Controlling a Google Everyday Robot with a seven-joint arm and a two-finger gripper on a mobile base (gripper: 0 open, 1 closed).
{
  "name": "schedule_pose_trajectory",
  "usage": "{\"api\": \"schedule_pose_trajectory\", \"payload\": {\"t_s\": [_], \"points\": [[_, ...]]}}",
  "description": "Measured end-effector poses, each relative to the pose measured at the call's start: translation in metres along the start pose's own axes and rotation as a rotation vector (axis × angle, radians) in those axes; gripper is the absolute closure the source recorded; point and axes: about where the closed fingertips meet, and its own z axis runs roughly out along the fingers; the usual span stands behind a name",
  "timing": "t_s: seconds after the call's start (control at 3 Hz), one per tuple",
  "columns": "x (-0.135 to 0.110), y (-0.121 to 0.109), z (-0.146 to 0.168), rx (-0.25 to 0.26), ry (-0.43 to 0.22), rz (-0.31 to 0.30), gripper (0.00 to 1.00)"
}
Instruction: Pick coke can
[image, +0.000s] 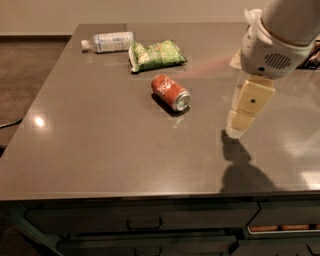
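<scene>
Coke can (170, 92) lies sideways; gripper (238, 125) hovers well right, seemingly side-on, opening unreadable.

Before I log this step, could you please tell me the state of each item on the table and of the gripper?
coke can: lying on its side, untouched, silver end towards the camera.
plastic bottle: lying on its side at the far edge.
green snack bag: lying flat, beside the bottle.
gripper: over the table, right of the can in view, apart from it.

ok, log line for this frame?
phase: pre-grasp | gripper: over table, image-right of coke can, not touching | coke can: lying on side | grasp: none
</scene>
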Motion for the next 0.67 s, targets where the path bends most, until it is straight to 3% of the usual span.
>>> {"api": "schedule_pose_trajectory", "payload": {"t_s": [0.33, 0.67], "points": [[-0.021, -0.015, 0.010, 0.061, 0.019, 0.119, 0.00], [-0.032, -0.035, 0.021, 0.106, 0.000, 0.277, 0.00]]}}
